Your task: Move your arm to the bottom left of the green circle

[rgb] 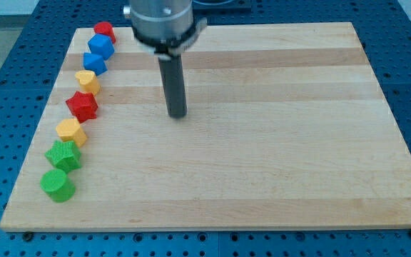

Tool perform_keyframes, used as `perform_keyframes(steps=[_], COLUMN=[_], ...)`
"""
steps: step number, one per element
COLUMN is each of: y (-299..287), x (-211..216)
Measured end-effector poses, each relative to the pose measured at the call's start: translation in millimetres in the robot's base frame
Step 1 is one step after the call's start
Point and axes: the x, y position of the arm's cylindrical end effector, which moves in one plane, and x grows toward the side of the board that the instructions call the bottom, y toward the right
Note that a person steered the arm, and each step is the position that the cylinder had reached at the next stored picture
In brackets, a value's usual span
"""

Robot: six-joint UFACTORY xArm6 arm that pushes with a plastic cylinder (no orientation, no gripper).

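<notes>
The green circle [57, 185] is a round green block at the bottom left of the wooden board [262, 164], the lowest in a line of blocks along the left edge. My tip [178, 114] is on the board's upper middle, well to the right of and above the green circle, touching no block. The dark rod rises from the tip to the grey arm head at the view's top.
Above the green circle, along the left edge, stand a green block [64, 154], an orange block [71, 131], a red star-like block [83, 106], a small orange block [88, 81], two blue blocks [95, 63] [100, 46] and a red block [104, 31].
</notes>
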Motion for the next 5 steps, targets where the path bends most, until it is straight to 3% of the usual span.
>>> perform_keyframes(steps=[2, 5], y=[0.0, -27.4], x=[152.5, 162.8])
